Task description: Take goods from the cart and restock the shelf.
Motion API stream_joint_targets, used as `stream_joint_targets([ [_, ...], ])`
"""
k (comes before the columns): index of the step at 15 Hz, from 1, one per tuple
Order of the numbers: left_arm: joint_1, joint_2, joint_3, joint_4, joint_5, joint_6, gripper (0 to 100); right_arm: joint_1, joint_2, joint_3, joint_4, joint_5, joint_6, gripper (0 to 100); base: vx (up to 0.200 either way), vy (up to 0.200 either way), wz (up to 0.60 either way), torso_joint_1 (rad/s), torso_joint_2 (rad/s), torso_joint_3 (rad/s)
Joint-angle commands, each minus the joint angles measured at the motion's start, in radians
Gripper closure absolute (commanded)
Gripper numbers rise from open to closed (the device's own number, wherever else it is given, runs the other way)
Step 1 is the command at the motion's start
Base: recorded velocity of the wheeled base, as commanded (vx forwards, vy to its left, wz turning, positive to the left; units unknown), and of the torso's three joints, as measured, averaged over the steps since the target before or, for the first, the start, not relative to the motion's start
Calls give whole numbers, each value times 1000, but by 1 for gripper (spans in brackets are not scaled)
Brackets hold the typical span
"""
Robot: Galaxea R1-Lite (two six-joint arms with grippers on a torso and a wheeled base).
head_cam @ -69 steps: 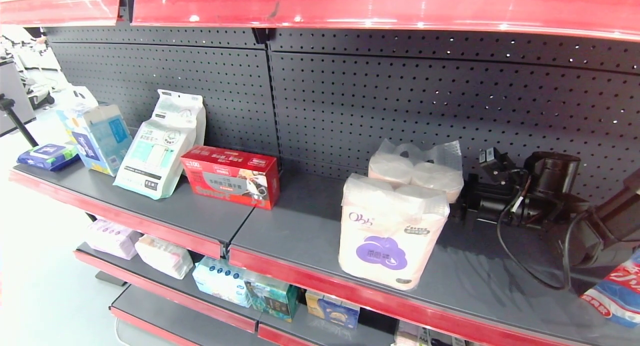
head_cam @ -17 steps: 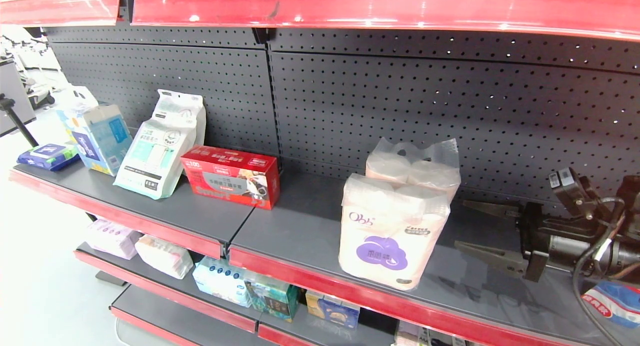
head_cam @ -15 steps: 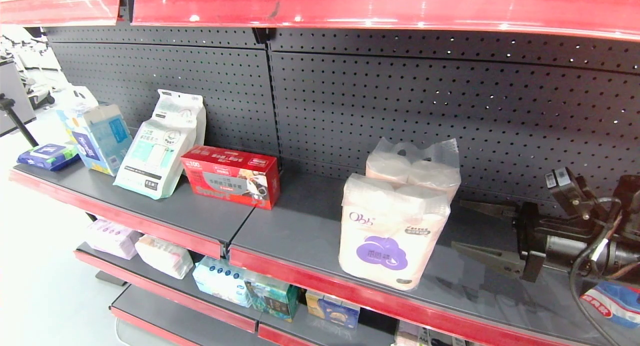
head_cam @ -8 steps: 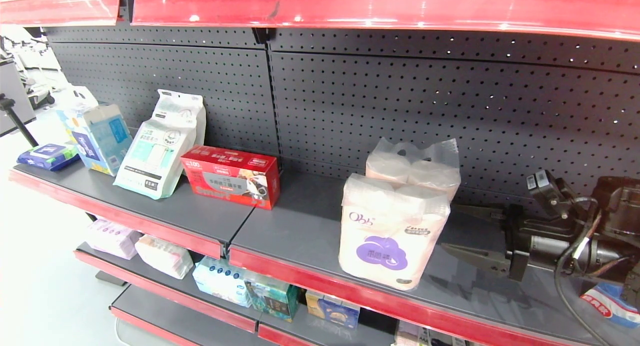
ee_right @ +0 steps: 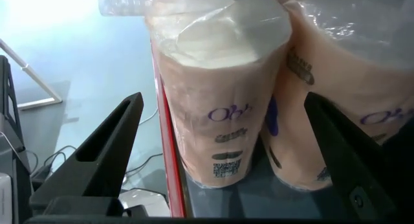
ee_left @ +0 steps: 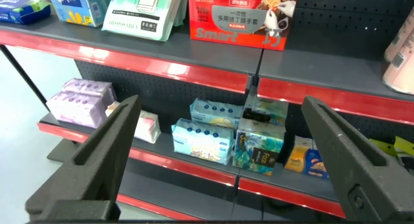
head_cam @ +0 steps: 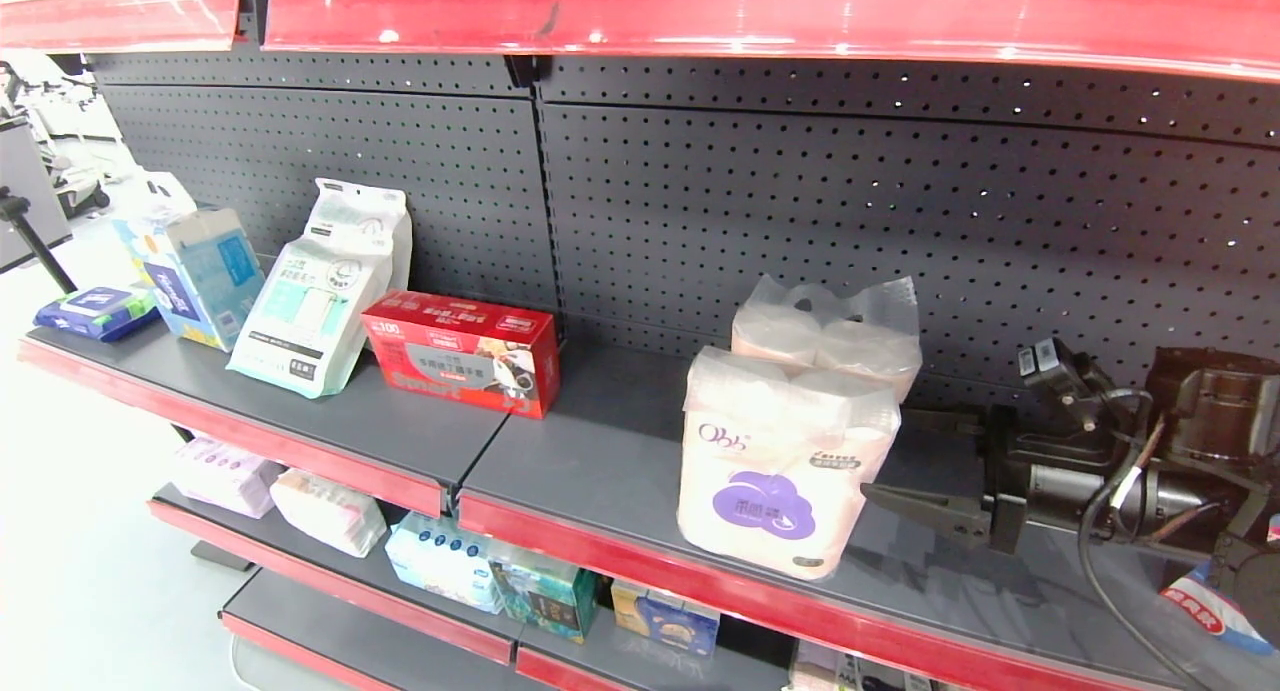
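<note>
Left gripper (ee_left: 220, 101): fingers wide apart, nothing in them, hanging in front of the lower shelf (ee_left: 84, 134), which has boxes on it.

Middle shelf (head_cam: 580, 441), left to right:
- flat blue pack (head_cam: 97, 311) at the far end
- blue tissue pack (head_cam: 195, 276)
- white pouch (head_cam: 320, 291), leaning back
- red box (head_cam: 462, 352)
- a gap, then two toilet roll packs: front pack (head_cam: 780, 461) upright near the shelf lip, rear pack (head_cam: 830, 331) right behind it against the back panel

Right gripper (head_cam: 905, 456) is level with the shelf, just beside the front pack. Its fingers are apart and clamped on nothing. From the wrist, the front pack (ee_right: 220, 88) sits ahead, between the two finger lines.

Status, my read: at least this item is shelved, since both roll packs stand unaided. The right half of the shelf has bare space for more.

A blue-and-red pack (head_cam: 1215, 601) sits under the right arm (can't tell if it's on the shelf or below it). How much stock is left to bring over, I can't tell.
</note>
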State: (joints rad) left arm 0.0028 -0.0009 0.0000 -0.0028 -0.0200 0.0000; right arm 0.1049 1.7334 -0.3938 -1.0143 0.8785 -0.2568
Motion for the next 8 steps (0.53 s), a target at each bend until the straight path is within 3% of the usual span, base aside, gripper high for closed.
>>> stream_joint_targets([
  [1, 0, 1, 0, 0, 0, 0, 0, 19, 26, -11, -1, -9, 1, 0, 0, 0, 0, 0, 0, 0],
  [8, 0, 1, 0, 0, 0, 0, 0, 33, 60, -34, -1, -16, -2, 0, 0, 0, 0, 0, 0, 0],
])
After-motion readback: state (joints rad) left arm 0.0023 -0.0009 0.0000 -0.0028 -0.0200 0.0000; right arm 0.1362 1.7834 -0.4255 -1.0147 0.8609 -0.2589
